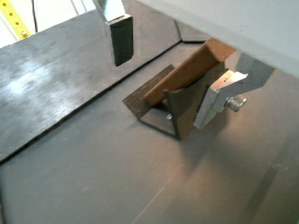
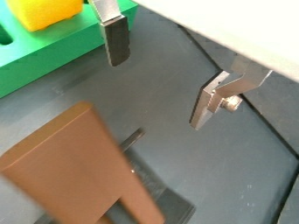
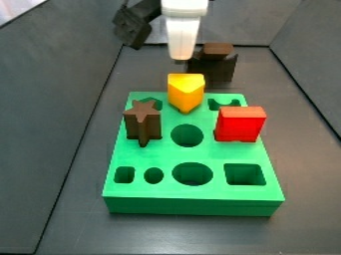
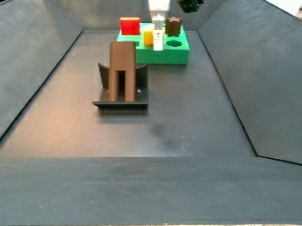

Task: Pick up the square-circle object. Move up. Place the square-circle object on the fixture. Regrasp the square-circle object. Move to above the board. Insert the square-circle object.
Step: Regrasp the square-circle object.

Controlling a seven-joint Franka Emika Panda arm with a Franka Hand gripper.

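Brown bar (image 1: 187, 74) stands tilted in the dark fixture (image 1: 158, 118) in a wrist view, its lower end in the bracket's corner. The gripper (image 1: 163, 92) is above it with its jaws wide apart. One finger (image 1: 121, 42) is well clear of the bar. The other finger (image 1: 219, 94) is just beside the bar's upper end; contact cannot be told. Nothing is held.

In a wrist view the bar (image 2: 76, 162) fills the near corner, rising off the fixture (image 2: 170, 203) base plate. The gripper (image 2: 159, 93) is spread wide and empty, with bare grey floor between its fingers (image 2: 114, 39). The green board (image 2: 47, 57) edge shows beyond one finger, carrying a yellow piece (image 2: 47, 12).

In a side view the board (image 3: 200, 194) lies in the foreground with a brown star block (image 3: 143, 121), a yellow piece (image 3: 186, 94) and a red cube (image 3: 241, 124) on it. The fixture (image 3: 217, 62) stands on the floor behind the board. The gripper (image 3: 182, 35) body hangs at the board's far side; its fingers cannot be made out here.

In a side view the bar (image 4: 122, 69) stands tilted on the fixture (image 4: 120, 99), mid-floor, well apart from the board (image 4: 165, 55). The gripper (image 4: 160, 11) shows at the top edge, above the board's area; its opening cannot be told here.
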